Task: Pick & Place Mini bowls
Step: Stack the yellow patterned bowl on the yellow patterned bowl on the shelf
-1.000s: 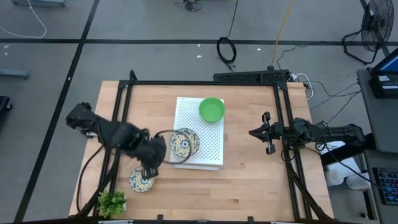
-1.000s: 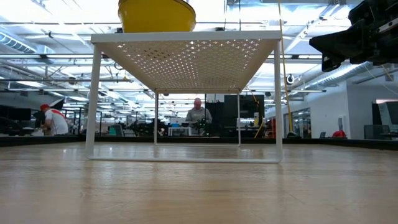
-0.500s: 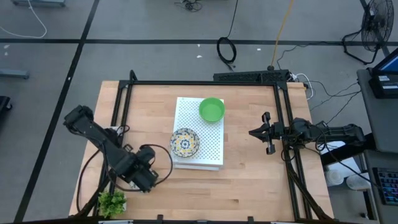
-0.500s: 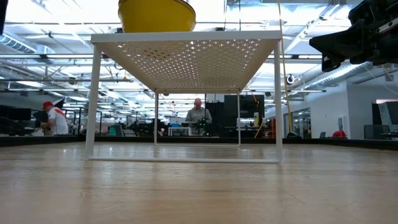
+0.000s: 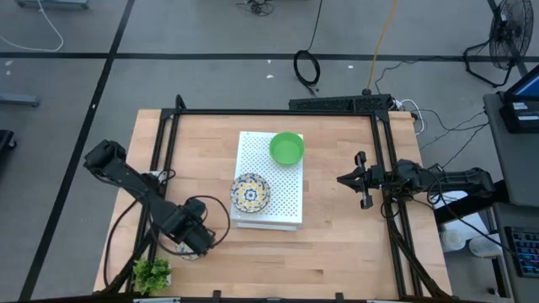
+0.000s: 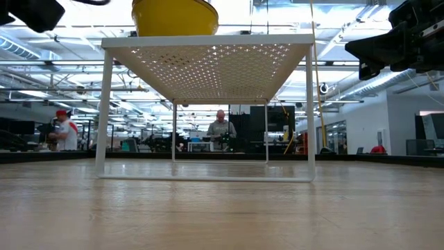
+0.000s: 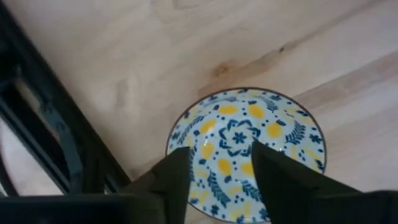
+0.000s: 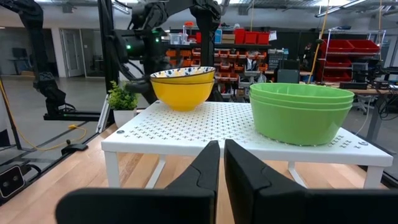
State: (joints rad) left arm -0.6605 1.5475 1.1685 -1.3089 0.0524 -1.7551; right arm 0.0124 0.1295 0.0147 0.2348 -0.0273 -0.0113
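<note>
- Left gripper (image 7: 214, 171) sits low over the front-left part of the tabletop (image 5: 337, 244), right above a patterned bowl (image 7: 249, 146). From overhead the arm hides nearly all of that bowl.
- Its jaws are apart, and in the left wrist view you can see the bowl's blue and yellow inside between the two fingers (image 7: 177, 171). The bowl sits flat on the wood, so my read is it's not been picked up yet.
- That spot is where the bowl waits to be picked up: open wood, clear of the white board (image 5: 282, 181), with the little plant (image 5: 152, 273) close by at the front-left corner.
- Another patterned bowl (image 5: 250, 193) sits on the board's front-left part, and the green bowl (image 5: 286, 148) is at the board's far edge. From the right wrist view the green one looks like a nested stack, and the patterned one sits in yellow-sided bowls, so probably stacks there too.
- The board stands on legs, which keeps those bowls raised and easy to reach from the side.
- Right gripper (image 8: 221, 163) waits above the right side of the tabletop, jaws together, holding nothing, pointed at the board. It's well clear of the left arm, so no clash.
- I'd guess the left arm goes down next to grasp the bowl.
</note>
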